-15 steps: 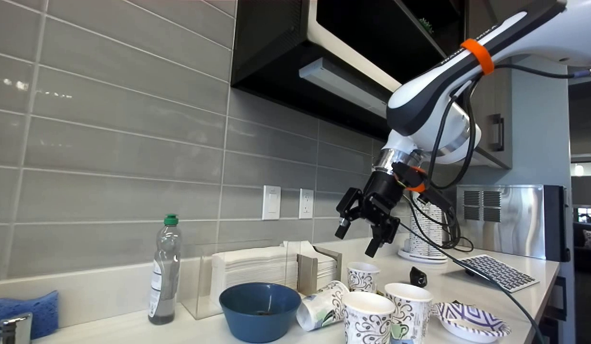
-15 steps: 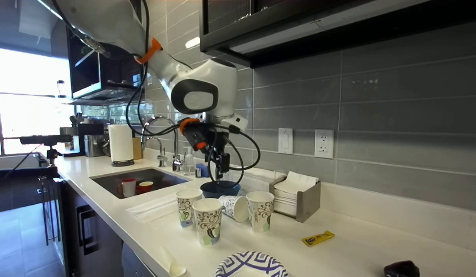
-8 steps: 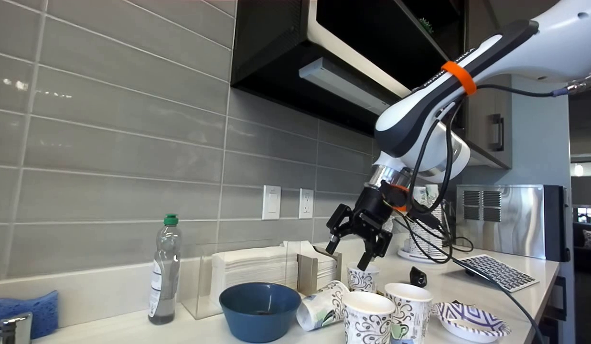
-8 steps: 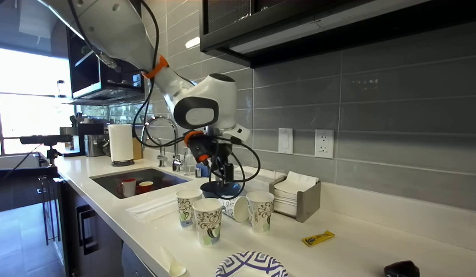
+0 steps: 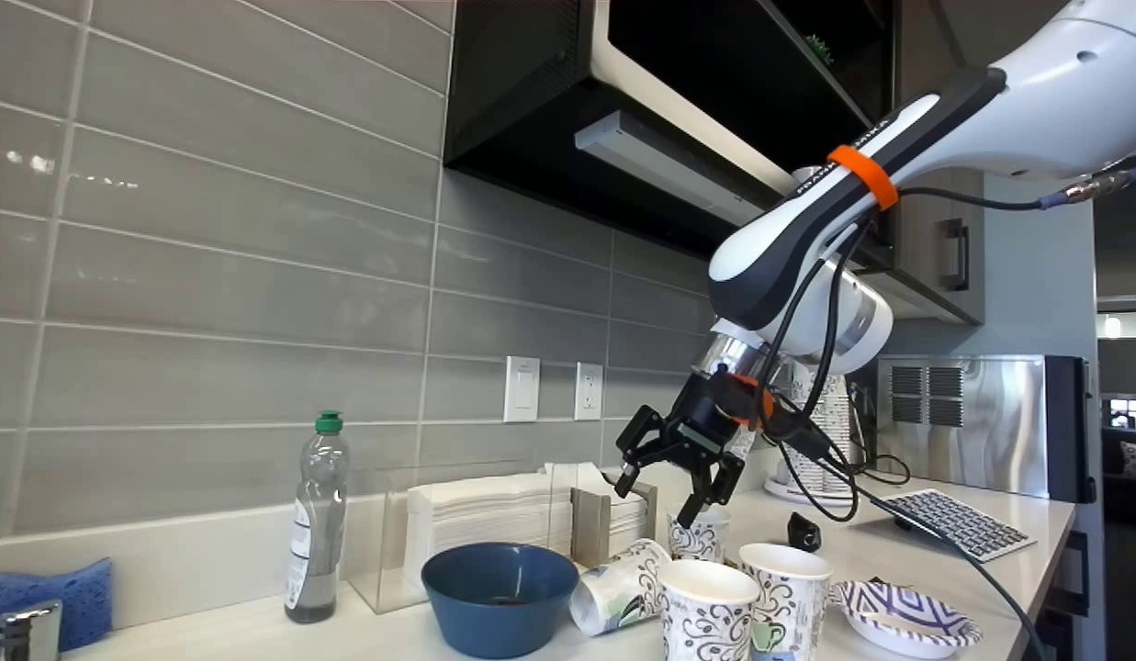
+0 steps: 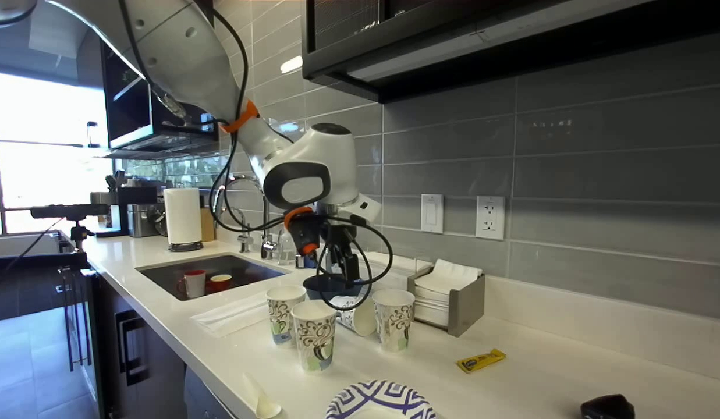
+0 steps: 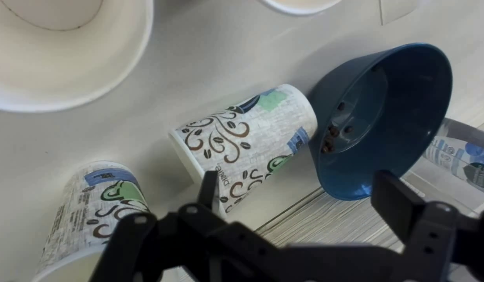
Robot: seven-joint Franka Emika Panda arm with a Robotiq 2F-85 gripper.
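Note:
My gripper (image 5: 657,498) is open and empty, tilted down above the counter. In the wrist view its fingers (image 7: 398,203) stand wide apart. A patterned paper cup (image 5: 625,588) lies on its side below it, its base end against or close beside a blue bowl (image 5: 499,615). In the wrist view the lying cup (image 7: 242,137) has its mouth near the left finger, and the bowl (image 7: 414,102) holds several small brown bits. Three similar cups stand upright: the front cup (image 5: 710,620), the cup beside it (image 5: 788,588) and the rear cup (image 5: 701,542), partly behind the gripper.
A napkin holder (image 6: 467,305) stands by the wall. A soap bottle (image 5: 321,523) is past the bowl. A patterned paper plate (image 6: 380,398), a yellow packet (image 6: 481,361) and a dark object (image 6: 607,406) lie on the counter. A cabinet (image 5: 522,101) overhangs it.
The arm has come down, and the gripper is lower and slightly to the left in an exterior view, closer to the cups. It stays open. The cups and bowl have not moved.

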